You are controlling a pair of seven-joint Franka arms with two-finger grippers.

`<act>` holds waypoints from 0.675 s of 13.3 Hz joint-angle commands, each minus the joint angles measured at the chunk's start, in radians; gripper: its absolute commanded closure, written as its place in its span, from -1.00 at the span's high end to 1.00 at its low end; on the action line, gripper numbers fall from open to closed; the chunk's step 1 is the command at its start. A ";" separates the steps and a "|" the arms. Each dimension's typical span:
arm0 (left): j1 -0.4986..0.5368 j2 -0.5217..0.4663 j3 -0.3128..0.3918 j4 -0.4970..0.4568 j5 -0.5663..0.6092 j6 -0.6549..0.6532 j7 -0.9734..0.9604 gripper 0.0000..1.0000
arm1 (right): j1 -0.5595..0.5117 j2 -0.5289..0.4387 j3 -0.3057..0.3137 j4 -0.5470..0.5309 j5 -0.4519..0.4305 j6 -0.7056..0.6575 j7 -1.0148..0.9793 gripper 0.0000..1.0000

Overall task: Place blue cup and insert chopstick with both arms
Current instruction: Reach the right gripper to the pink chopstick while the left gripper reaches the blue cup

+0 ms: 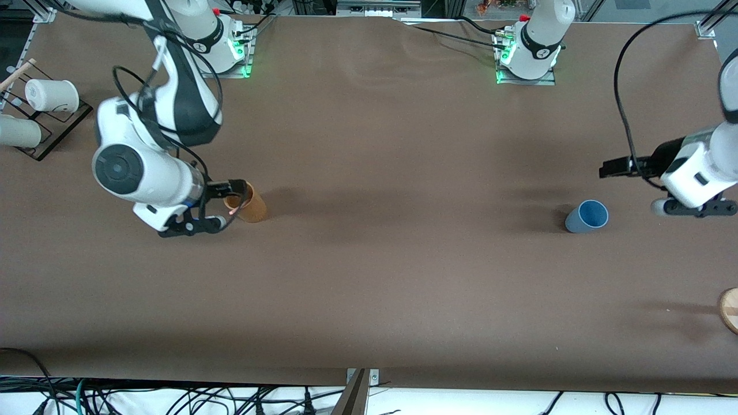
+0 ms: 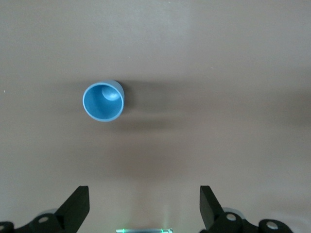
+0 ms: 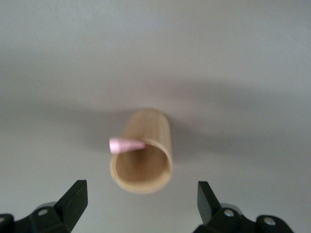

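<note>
Standing upright on the brown table [image 1: 369, 276], the blue cup [image 1: 587, 217] sits toward the left arm's end, with the left gripper [image 2: 144, 206] spread wide above it. The right gripper [image 3: 141, 204], fingers released, hovers over the orange-brown cup [image 3: 143, 151], where the pink chopstick [image 3: 125, 145] leans on the rim.

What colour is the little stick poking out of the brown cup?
Pink; the chopstick shows best in the right wrist view.
</note>
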 commanded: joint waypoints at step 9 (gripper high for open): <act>0.009 0.072 -0.008 -0.345 0.145 0.536 0.005 1.00 | 0.026 0.070 -0.003 -0.013 -0.011 0.078 -0.008 -0.12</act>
